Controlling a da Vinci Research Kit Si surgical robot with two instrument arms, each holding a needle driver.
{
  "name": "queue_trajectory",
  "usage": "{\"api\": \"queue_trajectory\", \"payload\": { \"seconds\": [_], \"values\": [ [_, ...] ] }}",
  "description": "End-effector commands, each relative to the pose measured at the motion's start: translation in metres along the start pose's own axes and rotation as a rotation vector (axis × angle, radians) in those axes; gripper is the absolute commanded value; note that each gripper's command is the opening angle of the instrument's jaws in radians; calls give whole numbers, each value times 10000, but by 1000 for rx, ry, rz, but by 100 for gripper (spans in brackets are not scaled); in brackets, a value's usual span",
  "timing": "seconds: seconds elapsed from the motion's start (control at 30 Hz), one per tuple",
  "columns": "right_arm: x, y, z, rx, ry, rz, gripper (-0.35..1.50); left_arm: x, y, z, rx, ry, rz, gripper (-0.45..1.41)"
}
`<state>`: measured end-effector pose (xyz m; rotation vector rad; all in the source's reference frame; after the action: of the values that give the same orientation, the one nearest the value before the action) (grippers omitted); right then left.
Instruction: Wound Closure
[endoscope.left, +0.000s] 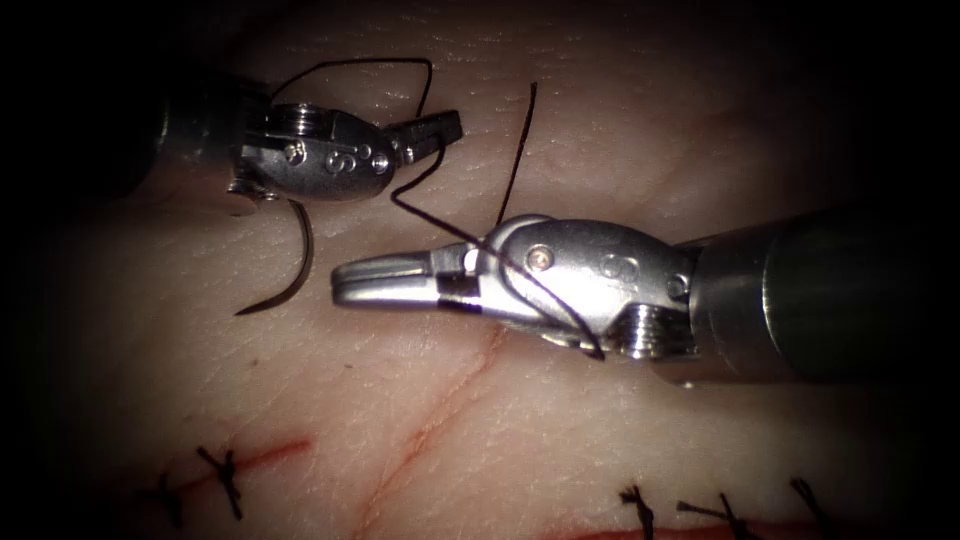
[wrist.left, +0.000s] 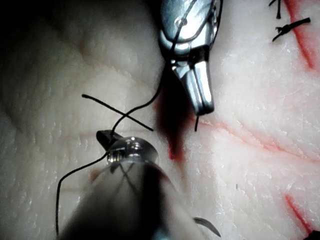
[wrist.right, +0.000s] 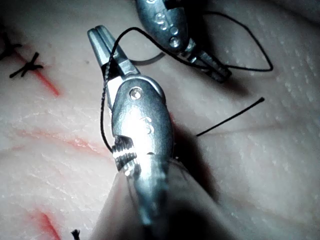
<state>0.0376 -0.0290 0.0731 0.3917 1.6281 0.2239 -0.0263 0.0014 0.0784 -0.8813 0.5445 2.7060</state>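
Starting nearest the endoscope, earlier stitches (endoscope.left: 225, 470) sit knotted along red cuts at 7 and 5 o'clock on the tissue (endoscope.left: 620, 140). A faint red cut (endoscope.left: 440, 415) runs up from 6 o'clock toward the centre.

At centre, the right claw (endoscope.left: 385, 280) enters from 3 o'clock and points toward 9 o'clock. Its jaws appear pressed together and hold nothing at the tips. The thread (endoscope.left: 440, 220) lies wrapped across its body behind the jaws, judged to be a loop laid round the tool for a knot.

Farther back, at 10 o'clock, the left claw (endoscope.left: 435, 128) points toward 3 o'clock with its jaws closed on the thread, judged to keep the strand taut over the right tool. A free thread end (endoscope.left: 520, 150) rises toward 12 o'clock.

The needle (endoscope.left: 290, 265) hangs just below the left tool, left of the central cut, curving down toward 8 o'clock. It lies free on the surface, apparently outside the tissue, and neither claw grips it.
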Motion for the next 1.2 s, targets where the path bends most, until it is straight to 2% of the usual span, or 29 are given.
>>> {"api": "queue_trajectory", "payload": {
  "seconds": [0.03, 0.23, 0.47, 0.53, 0.6, 0.63, 0.67, 0.7, 0.83, 0.87, 1.0, 1.1, 1.2],
  "values": [
    [-2, -2, 8, 0, 9, -1, -35, 0, 6, 7, 4, -4, 1, -45],
    [13, 6, 11, -46, 29, -35, -35, -5, 24, 8, 21, -15, 5, -45],
    [18, 15, 14, -90, 34, -36, -35, -3, 29, 7, 21, -18, -5, -45],
    [21, 20, 14, -131, 33, -45, -35, -2, 31, 4, 20, -17, -8, -45],
    [28, 27, 10, -205, 32, -58, 59, -3, 34, -1, 18, -17, -8, -45],
    [28, 27, 10, -205, 32, -58, 59, -3, 34, -1, 18, -17, -8, -45],
    [31, 30, 9, -240, 33, -58, 95, -3, 35, -3, 19, -18, -3, -45],
    [36, 38, 4, -320, 8, -56, 125, -4, 38, -9, 30, -17, 12, -45],
    [33, 43, -2, -385, -30, -63, 126, -4, 40, -22, 45, -14, 30, -45],
    [31, 46, -7, -407, -65, -72, 125, -4, 40, -31, 62, -18, 47, -45],
    [28, 50, -13, -434, -109, -75, 120, -3, 41, -44, 84, -29, 74, -45],
    [20, 53, -17, -475, -199, -69, 110, 4, 47, -61, 105, -37, 109, -45],
    [17, 55, -18, -496, -233, -65, 108, 10, 52, -69, 116, -42, 126, -45]
  ]
}}
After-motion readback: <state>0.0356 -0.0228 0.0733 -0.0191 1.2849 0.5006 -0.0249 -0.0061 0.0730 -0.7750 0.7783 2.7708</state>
